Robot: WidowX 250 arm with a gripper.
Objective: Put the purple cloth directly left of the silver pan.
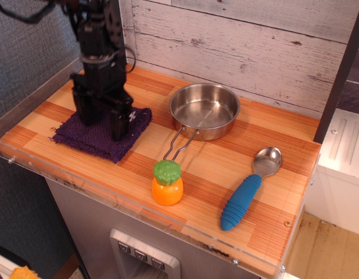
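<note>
The purple cloth [101, 141] lies flat on the wooden counter at the left, its right edge a short gap from the silver pan [204, 108]. The pan stands at the counter's back middle, its wire handle pointing toward the front. My black gripper [104, 125] is directly over the cloth's middle, lowered onto or just above it. Its two fingers stand apart, one near the cloth's left part, one near its right part. The gripper hides much of the cloth's middle. Nothing is held between the fingers.
An orange toy vegetable with a green top [167, 183] stands in front of the pan's handle. A blue-handled metal spoon [248, 190] lies at the right. A clear plastic rim [28, 99] borders the counter's left and front edges. A plank wall stands behind.
</note>
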